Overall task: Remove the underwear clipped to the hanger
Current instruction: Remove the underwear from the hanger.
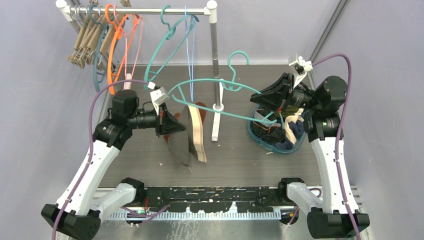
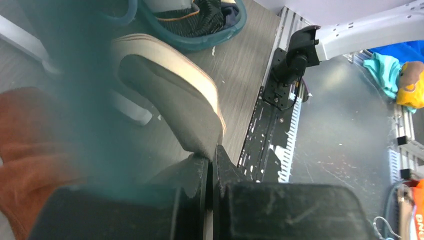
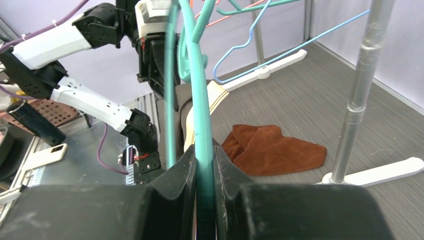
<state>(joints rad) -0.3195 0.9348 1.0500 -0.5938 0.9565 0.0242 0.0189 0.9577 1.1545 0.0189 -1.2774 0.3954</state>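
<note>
Basically underwear (image 2: 170, 95) hangs lengthwise down from left gripper (image 2: 211, 160), pinched shut on its edge (right gripper (image 3: 204, 155) clamped on hanger bar), so left is nearer.

Underwear (image 1: 187, 135) hangs from left gripper, left of basket (image 1: 286, 151)

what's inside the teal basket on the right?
Inside the basket: a heap of dark underwear, one cream waistband showing. The right gripper and hanger cover its far side; lower layers are hidden.
</note>
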